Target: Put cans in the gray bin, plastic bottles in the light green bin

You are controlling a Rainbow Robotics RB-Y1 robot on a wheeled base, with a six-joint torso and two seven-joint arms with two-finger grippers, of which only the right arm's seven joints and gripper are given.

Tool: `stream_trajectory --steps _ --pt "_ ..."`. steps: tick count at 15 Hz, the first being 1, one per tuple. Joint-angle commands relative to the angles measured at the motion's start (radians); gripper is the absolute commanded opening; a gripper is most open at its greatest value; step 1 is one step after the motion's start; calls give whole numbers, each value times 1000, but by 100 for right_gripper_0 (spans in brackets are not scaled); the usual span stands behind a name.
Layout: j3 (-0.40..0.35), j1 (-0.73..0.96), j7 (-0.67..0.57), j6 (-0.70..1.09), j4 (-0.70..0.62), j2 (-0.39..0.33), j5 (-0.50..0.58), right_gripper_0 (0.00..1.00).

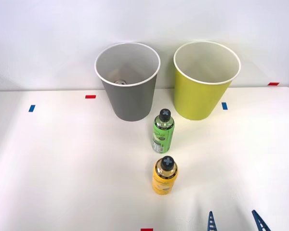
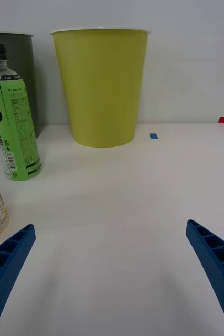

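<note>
Standing upright near the worktop's middle: yellow-labelled bottle (image 1: 164, 175), black-capped, green-labelled bottle (image 1: 163, 131) just behind. Hovering at the front edge, right gripper (image 1: 234, 222) gaping wide, seemingly touching nothing.

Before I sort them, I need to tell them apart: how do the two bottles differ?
The green bottle has a green label and stands nearer the bins; the yellow bottle has a yellow label and stands nearer the robot. The green bottle looks slimmer, the yellow one squatter. Both stand upright on the table with black caps.
</note>
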Motion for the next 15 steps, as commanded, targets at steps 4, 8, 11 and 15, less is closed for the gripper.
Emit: stream_trajectory --steps 4,8,11,15 --pt "0 0 0 0 0 0 0 100" --pt "0 0 0 0 0 0 0 100" --pt "0 0 0 0 0 0 0 100" --pt "0 0 0 0 0 0 0 100"
